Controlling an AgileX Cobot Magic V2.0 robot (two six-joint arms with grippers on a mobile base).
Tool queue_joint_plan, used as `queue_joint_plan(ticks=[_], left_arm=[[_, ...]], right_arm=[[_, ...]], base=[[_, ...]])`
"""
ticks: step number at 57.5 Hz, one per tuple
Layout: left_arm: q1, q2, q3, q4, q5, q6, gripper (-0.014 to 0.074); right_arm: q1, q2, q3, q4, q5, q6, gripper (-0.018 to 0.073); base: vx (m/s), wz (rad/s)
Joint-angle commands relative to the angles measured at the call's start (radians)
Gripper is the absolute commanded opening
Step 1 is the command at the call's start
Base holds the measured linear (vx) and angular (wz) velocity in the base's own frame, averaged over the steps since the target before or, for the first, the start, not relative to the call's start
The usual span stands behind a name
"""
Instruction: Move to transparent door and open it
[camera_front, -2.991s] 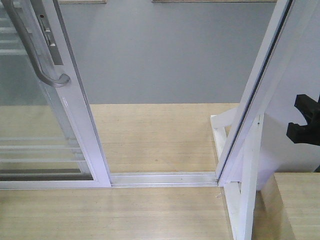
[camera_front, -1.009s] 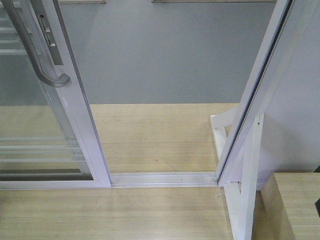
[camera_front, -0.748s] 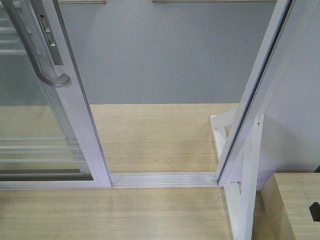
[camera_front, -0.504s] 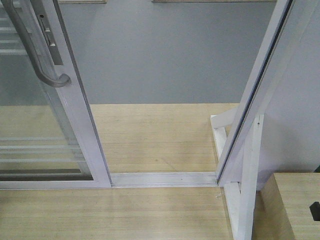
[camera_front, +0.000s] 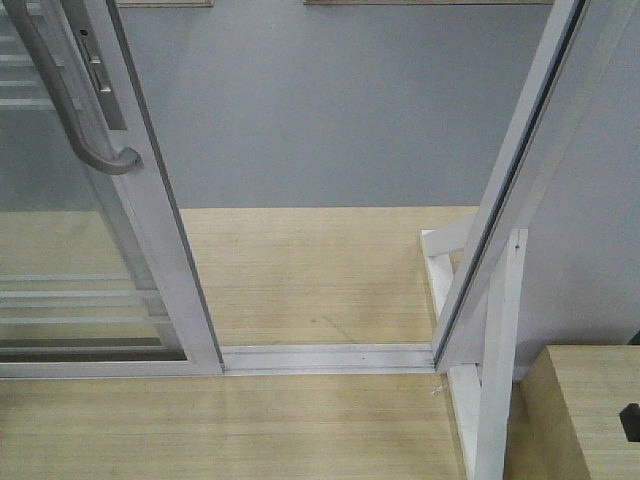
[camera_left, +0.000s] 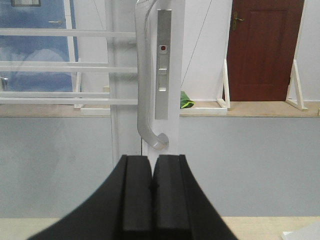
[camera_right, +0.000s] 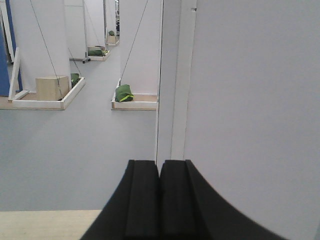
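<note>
We see the transparent door (camera_front: 95, 250) cut off at far left, slid aside from its track (camera_front: 325, 357), one curved grey handle (camera_left: 145, 100) showing. Both grippers, left gripper (camera_left: 152, 195) and right gripper (camera_right: 159, 197), have fingers pressed together, holding nothing.

No text, label, brand, number or sign can be read in any of the views
</note>
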Motion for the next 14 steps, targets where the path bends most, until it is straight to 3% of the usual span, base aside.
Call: queue_joint_plan(ticks=[1,14], left_arm=[[-0.005,-0.011,0.03,-0.004,-0.078,-0.007,-0.0006],[-0.005,-0.011,0.03,-0.004,-0.078,-0.007,-0.0006]], right_arm=[[-0.006,-0.011,0.013,0.001,-0.083,-0.009,-0.0005],[-0.006,-0.011,0.013,0.001,-0.083,-0.009,-0.0005]], base=[[0.0,0.0],[0.0,0.0]])
